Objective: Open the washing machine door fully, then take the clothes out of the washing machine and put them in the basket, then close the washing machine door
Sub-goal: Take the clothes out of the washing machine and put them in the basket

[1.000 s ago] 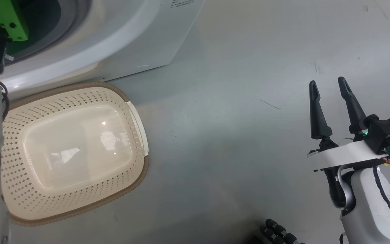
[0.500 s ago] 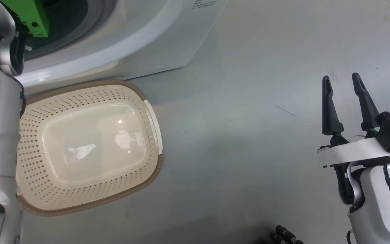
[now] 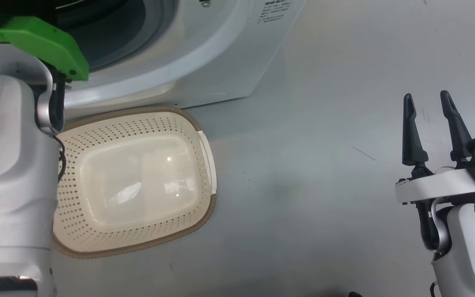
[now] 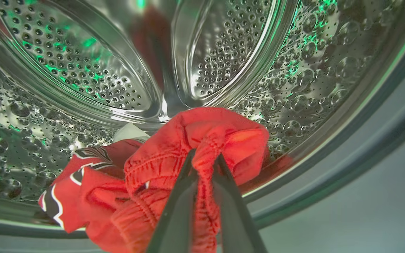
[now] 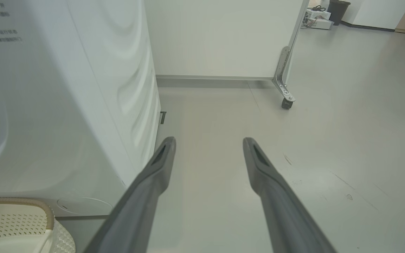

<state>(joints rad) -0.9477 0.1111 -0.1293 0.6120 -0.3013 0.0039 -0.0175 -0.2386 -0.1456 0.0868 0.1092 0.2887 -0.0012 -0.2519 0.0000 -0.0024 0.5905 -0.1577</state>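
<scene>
The red jersey (image 4: 160, 168) lies bunched at the front of the perforated steel drum (image 4: 83, 70). My left gripper (image 4: 204, 156) is shut on a fold of it. The white washing machine (image 3: 204, 53) stands along the top of the head view, where my left wrist, with its green mount (image 3: 43, 45), reaches into the opening. Just in front of the washer, the cream basket (image 3: 204, 144) sits on the floor with nothing in it. My right gripper (image 3: 426, 99) hangs open over bare floor to the right, holding nothing. The washing machine door is out of view.
The right wrist view shows the washer's side panel (image 5: 65, 105), a corner of the basket (image 5: 19, 218) and my open right gripper (image 5: 209, 144). A white partition on a caster (image 5: 287, 102) stands behind the washer. Grey floor stretches to the right.
The head camera has turned, so the whole picture has shifted to the right. Against the washer, my left wrist has drawn back slightly toward me. The right gripper stays open.
</scene>
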